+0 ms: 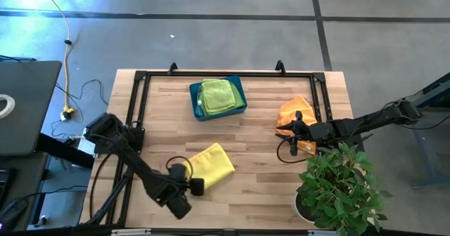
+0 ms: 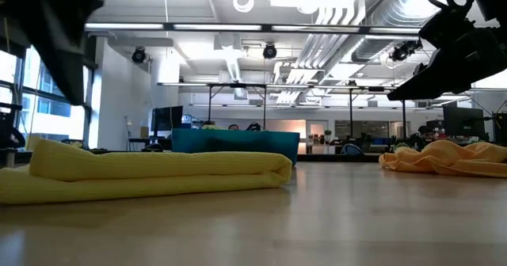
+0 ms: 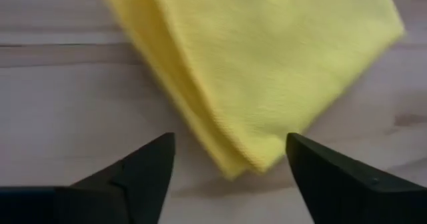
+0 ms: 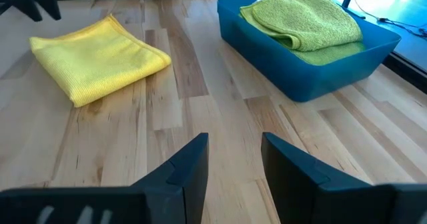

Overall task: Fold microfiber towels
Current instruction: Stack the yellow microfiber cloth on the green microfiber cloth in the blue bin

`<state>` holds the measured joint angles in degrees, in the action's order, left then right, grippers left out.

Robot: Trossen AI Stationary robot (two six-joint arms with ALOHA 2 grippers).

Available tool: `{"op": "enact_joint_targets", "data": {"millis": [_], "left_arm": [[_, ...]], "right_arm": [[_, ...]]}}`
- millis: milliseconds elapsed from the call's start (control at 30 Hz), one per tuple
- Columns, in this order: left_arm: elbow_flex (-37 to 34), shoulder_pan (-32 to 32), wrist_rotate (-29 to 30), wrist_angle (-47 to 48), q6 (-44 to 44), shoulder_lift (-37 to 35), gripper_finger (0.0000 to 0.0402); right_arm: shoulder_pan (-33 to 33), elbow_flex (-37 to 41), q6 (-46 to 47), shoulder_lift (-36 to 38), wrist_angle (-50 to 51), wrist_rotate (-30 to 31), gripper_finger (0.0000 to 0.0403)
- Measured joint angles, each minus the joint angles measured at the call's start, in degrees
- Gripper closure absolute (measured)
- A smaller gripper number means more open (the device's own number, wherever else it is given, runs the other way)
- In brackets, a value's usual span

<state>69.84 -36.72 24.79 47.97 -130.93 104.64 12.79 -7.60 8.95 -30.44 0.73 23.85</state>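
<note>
Two pincers are in view over the wooden table (image 1: 253, 130); the left pincer (image 3: 230, 167) hangs at the near edge with its fingers (image 3: 143, 171) spread wide apart and nothing between them, just short of the near corner of the folded yellow towel (image 3: 267, 64); the fingers do not touch the cloth. From above, the left pincer (image 1: 191, 185) sits at the near left end of that yellow towel (image 1: 213, 166), which lies flat in the near middle of the table, folded into a neat rectangle with stacked layered edges showing at one side.

On the right, the right pincer (image 4: 233, 164) holds its fingers (image 4: 190, 167) a small way apart with bare wood between them — nothing is clamped; from above the right pincer (image 1: 287, 132) is over a crumpled orange towel (image 1: 295, 113) bunched at the right edge of the table.

Farther off, at the far middle, a teal bin (image 1: 239, 106) stands on the table; folded lime green towels (image 1: 216, 94) lie inside it, seen also from the right wrist as green cloth (image 4: 303, 21) piled in the blue-walled bin (image 4: 293, 71). A potted plant (image 1: 341, 187) fills the near right corner, well apart from the yellow towel — its leaves overlap the right arm.
</note>
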Motion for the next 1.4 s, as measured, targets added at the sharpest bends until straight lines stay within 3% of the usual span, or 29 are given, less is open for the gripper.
{"op": "enact_joint_targets", "data": {"millis": [133, 267, 867, 1000, 1167, 1400], "left_arm": [[-0.2, -0.9, -0.2, 5.2, -6.1, 0.2, 0.0095], [-2.2, 0.3, -0.9, 5.0, -6.4, 0.7, 0.009], [-7.5, 8.4, -3.9, -4.6, 8.5, 2.3, 0.0096], [-7.5, 10.0, -5.2, -4.3, 13.1, 2.4, 0.013], [-7.5, 12.5, -6.0, -4.2, 20.7, 2.5, 0.0206], [-7.7, 15.3, -1.5, -4.8, 32.0, 2.9, 0.0311]], "right_arm": [[0.0, 0.0, 0.0, 0.0, 0.0, 0.0, 0.0272], [0.0, 0.0, 0.0, 0.0, 0.0, 0.0, 0.0272], [0.0, 0.0, 0.0, 0.0, 0.4, 0.0, 0.0272], [0.0, 0.0, 0.0, 0.0, 0.5, 0.0, 0.0272], [0.0, 0.0, 0.0, 0.0, 0.5, 0.0, 0.0272], [0.0, 0.0, 0.0, 0.0, 0.5, 0.0, 0.0272]]}}
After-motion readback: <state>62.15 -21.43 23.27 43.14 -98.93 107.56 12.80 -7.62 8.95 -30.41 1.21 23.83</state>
